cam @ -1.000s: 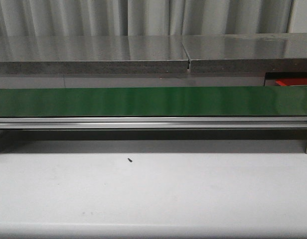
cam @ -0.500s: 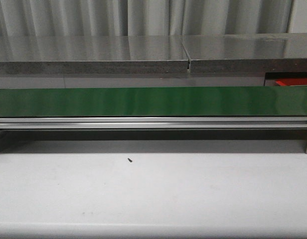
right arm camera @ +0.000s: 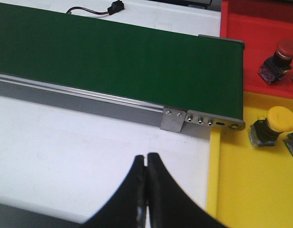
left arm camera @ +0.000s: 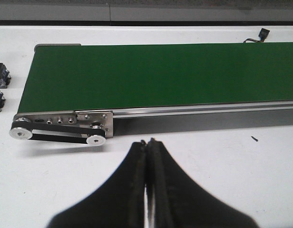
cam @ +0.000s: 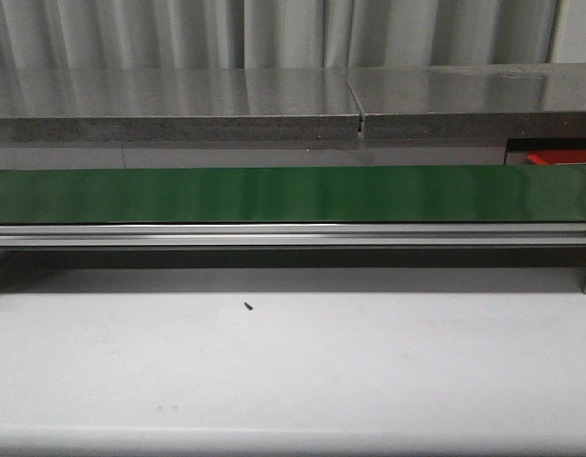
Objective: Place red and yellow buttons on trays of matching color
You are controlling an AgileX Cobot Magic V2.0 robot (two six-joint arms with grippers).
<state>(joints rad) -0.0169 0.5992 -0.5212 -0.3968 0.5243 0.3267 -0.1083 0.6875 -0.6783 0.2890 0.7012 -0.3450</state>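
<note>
Both our grippers, left [left arm camera: 146,142] and right [right arm camera: 146,156], are closed on nothing. Nothing has changed on the belt [cam: 293,194]; we wait. A red button [right arm camera: 279,54] and yellow button [right arm camera: 272,124] sit in matching trays.

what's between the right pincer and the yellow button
In the right wrist view, only bare white table and then bare yellow tray floor lie between the shut right pincer and the yellow button. Nothing blocks the way.
</note>
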